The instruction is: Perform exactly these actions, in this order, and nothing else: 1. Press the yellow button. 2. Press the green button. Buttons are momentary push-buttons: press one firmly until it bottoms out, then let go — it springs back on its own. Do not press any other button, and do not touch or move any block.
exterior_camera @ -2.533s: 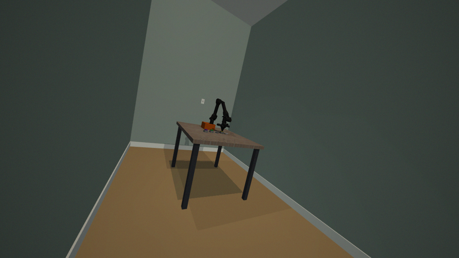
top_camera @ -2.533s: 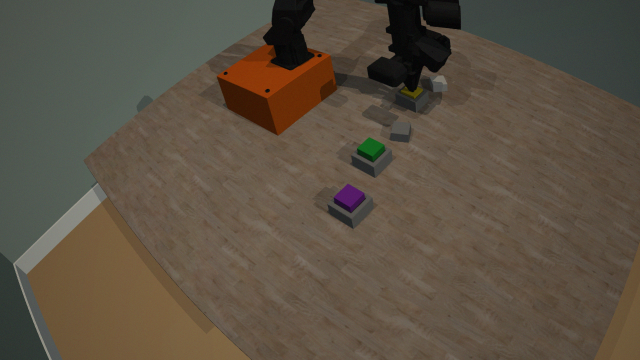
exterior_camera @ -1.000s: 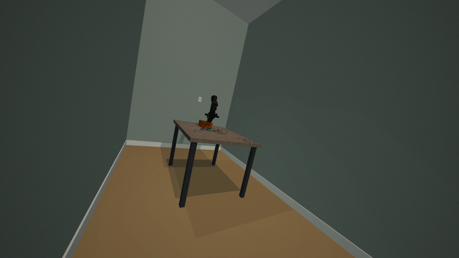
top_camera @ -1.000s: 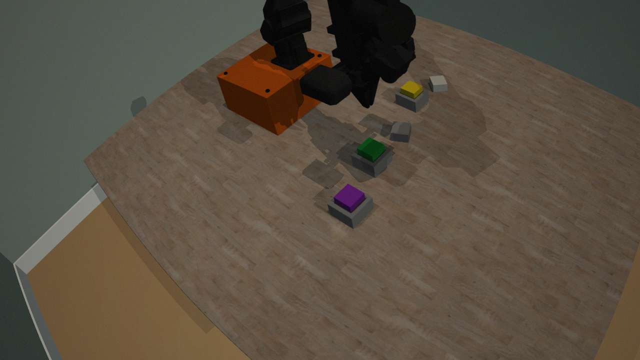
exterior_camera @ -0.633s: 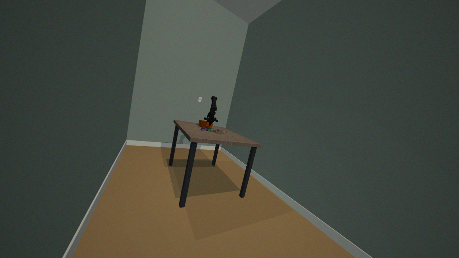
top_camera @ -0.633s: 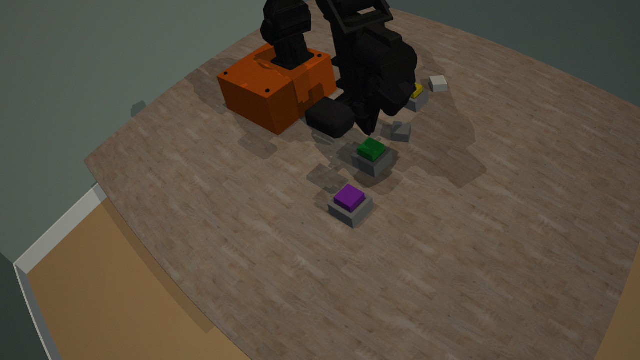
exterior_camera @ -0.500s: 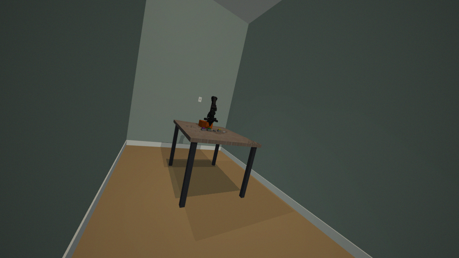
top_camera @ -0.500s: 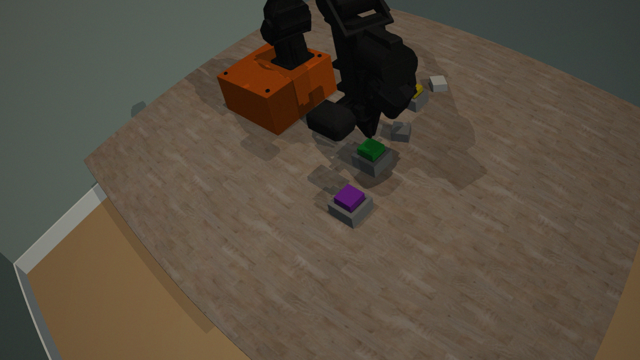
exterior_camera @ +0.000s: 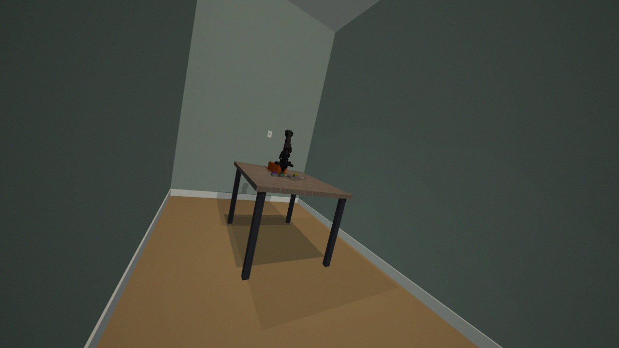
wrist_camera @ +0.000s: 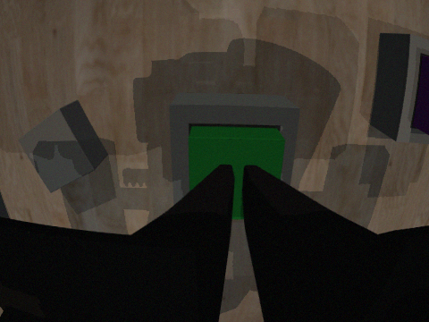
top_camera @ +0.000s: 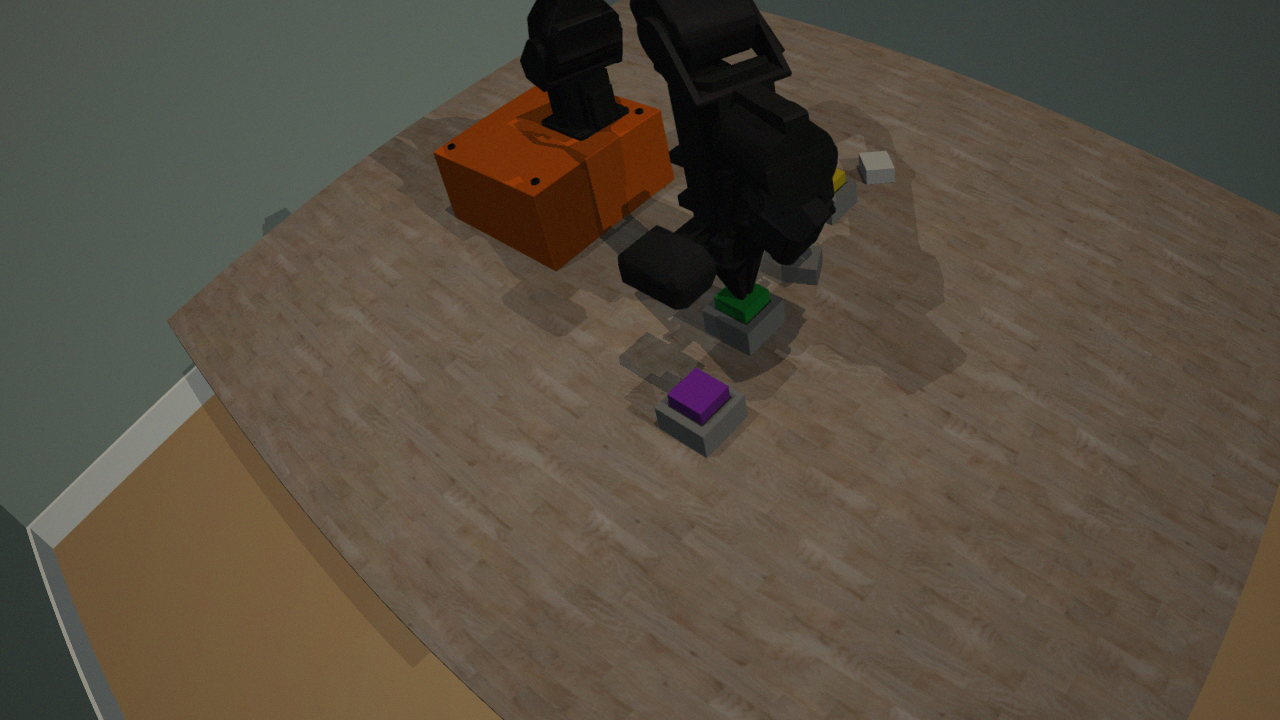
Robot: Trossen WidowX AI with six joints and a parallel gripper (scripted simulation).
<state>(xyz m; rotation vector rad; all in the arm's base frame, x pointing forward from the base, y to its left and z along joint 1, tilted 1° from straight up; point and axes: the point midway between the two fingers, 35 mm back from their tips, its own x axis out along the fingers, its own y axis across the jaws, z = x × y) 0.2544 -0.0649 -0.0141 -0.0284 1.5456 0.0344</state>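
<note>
My gripper [top_camera: 743, 294] [wrist_camera: 237, 177] is shut and holds nothing. Its fingertips are at the top of the green button [top_camera: 739, 308] [wrist_camera: 237, 149], over the middle of the cap in the wrist view. The green cap still stands above its grey housing; whether it is partly pushed in I cannot tell. The yellow button [top_camera: 838, 180] [exterior_camera: 296, 175] is farther back in the top view, partly hidden behind the arm. Its visible part of the cap stands above its housing.
A purple button [top_camera: 699, 394] [wrist_camera: 422, 98] stands in front of the green one in the top view. A grey block [top_camera: 802, 268] [wrist_camera: 55, 156] lies between green and yellow. A white block [top_camera: 876, 167] lies beyond the yellow button. The orange base box [top_camera: 505, 192] is back left.
</note>
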